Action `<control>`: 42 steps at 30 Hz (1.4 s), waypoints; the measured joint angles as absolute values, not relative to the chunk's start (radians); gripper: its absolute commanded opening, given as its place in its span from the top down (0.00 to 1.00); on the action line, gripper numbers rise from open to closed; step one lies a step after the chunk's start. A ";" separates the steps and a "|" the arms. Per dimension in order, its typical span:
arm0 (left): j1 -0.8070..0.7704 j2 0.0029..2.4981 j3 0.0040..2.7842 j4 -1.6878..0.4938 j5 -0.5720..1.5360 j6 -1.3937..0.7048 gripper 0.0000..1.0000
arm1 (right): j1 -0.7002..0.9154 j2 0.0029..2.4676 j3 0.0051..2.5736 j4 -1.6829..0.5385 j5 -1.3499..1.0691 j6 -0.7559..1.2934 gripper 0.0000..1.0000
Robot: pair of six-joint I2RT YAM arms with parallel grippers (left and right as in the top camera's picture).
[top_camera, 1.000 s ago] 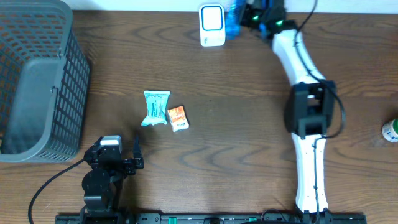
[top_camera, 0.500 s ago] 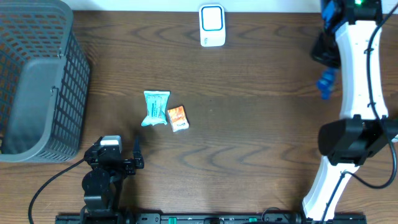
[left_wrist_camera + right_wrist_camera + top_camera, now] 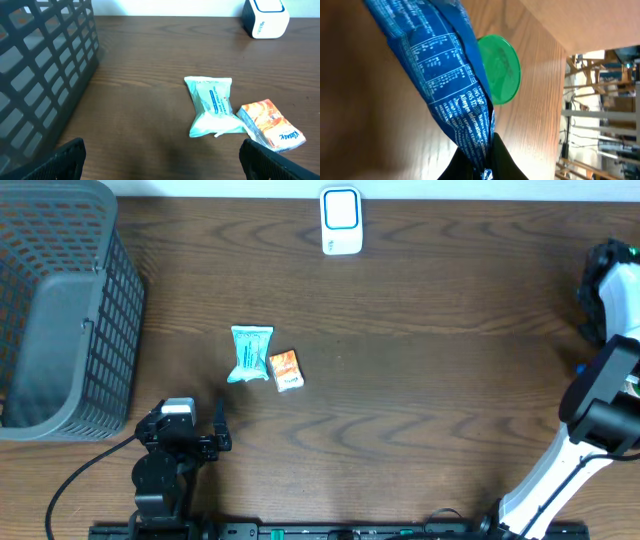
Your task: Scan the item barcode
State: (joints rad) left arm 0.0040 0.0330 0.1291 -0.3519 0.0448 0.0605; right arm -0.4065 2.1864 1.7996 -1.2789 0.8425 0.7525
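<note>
My right gripper is shut on one end of a blue printed packet, which hangs in front of the wrist camera above the wooden table. Overhead, the right arm reaches along the far right edge, with only a blue speck of the packet showing beside it. The white scanner stands at the back centre, far from that arm, and also appears in the left wrist view as the scanner. My left gripper rests open and empty at the front left.
A teal packet and an orange packet lie side by side left of centre, just ahead of the left gripper. A grey mesh basket fills the left side. The green round cap of a white bottle shows under the blue packet.
The right arm has swung from right of the scanner at the back to the far right edge, carrying the blue packet. The left arm has stayed still.
</note>
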 measured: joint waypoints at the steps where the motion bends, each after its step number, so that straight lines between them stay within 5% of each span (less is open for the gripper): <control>1: 0.004 0.033 0.129 -0.352 0.045 0.060 0.02 | -0.411 2.186 1.792 -1.272 0.846 0.756 0.14; 3: 0.004 0.033 0.129 -0.352 0.045 0.060 0.02 | -0.409 2.187 1.791 -1.271 0.853 0.755 0.01; 9: 0.004 0.033 0.129 -0.352 0.045 0.060 0.02 | -0.366 2.189 1.972 -1.319 0.759 0.648 0.01; 15: 0.004 0.033 0.129 -0.352 0.045 0.060 0.02 | -0.234 2.177 2.359 -1.489 0.323 0.554 0.01; 21: 0.004 0.033 0.129 -0.352 0.045 0.061 0.02 | 0.031 2.161 2.403 -1.460 -0.194 0.503 0.01; 28: 0.004 0.033 0.129 -0.352 0.045 0.061 0.02 | 0.406 2.163 2.237 -1.369 -0.279 0.418 0.01; 33: 0.004 0.033 0.129 -0.352 0.045 0.060 0.02 | 0.607 2.165 2.041 -1.354 -0.278 0.783 0.01; 42: 0.004 0.033 0.129 -0.352 0.045 0.060 0.02 | 0.755 2.170 1.763 -0.953 -0.278 1.422 0.07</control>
